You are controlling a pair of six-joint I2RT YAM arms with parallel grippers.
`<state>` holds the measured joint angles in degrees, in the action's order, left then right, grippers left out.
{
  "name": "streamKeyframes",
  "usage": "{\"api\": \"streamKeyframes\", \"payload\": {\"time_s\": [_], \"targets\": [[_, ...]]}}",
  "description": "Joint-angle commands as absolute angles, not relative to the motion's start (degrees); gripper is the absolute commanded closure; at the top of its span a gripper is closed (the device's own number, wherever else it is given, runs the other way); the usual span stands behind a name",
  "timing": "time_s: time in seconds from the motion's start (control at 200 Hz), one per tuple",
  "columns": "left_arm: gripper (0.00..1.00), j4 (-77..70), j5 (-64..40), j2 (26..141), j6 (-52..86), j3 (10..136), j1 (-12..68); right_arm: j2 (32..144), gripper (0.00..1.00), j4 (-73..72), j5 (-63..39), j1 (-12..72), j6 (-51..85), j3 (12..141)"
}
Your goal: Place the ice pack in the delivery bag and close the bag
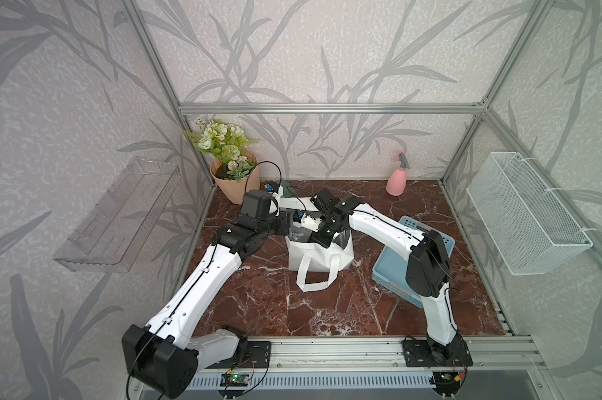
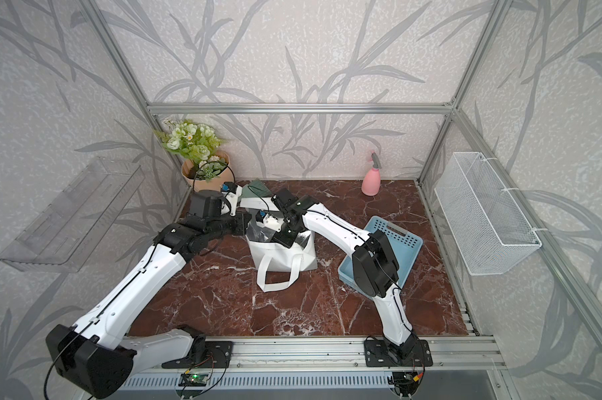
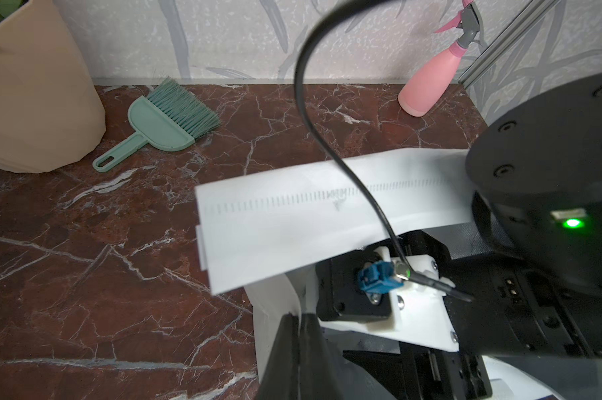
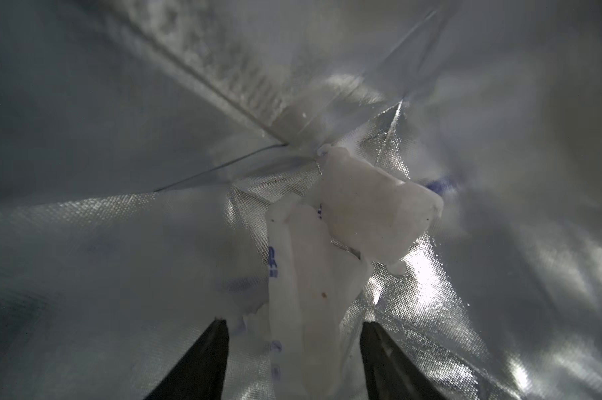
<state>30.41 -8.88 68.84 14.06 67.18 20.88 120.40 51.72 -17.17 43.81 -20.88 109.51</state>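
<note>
Right pincer point(image 4: 292, 322) spread, deep inside the delivery bag point(image 1: 313, 256) — the ice pack point(image 4: 372, 211) lies on the foil lining between its jaws. Left pincer point(image 3: 298, 332), pressed together, pinches the bag's rim. Placement looks done — only withdrawal remains.

Only blurred blue print shows on the ice pack point(image 4: 306, 277), and none of it can be read.

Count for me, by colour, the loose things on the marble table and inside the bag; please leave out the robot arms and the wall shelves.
White: 3 (bag, two ice packs)
Pink: 1 (spray bottle)
Green: 1 (brush)
Blue: 1 (tray)
Beige: 1 (flower pot)
Total: 7
</note>
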Motion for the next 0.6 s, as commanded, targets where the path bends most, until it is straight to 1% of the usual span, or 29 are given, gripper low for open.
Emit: {"api": "streamKeyframes", "payload": {"time_s": [0.0, 0.255, 0.46, 0.52, 0.595], "targets": [[0.96, 30.0, -9.3, 68.2, 14.2, 67.9, 20.7, 119.1, 0.32, 53.2, -16.6, 43.6, -19.7, 111.2], [0.96, 29.5, -8.9, 68.7, 14.2, 67.9, 20.7, 112.1, 0.29, 53.9, -16.1, 43.6, -15.5, 117.2], [0.96, 28.9, -8.7, 69.1, 14.2, 67.9, 20.7, 102.8, 0.26, 47.0, -19.5, 43.6, -11.3, 110.7], [0.96, 28.8, -8.8, 69.1, 14.2, 67.9, 20.7, 100.6, 0.26, 45.2, -19.0, 43.5, -9.6, 108.8], [0.96, 28.7, -8.9, 69.4, 14.2, 67.9, 20.7, 97.2, 0.25, 42.6, -15.9, 43.6, -7.2, 106.0]]}}
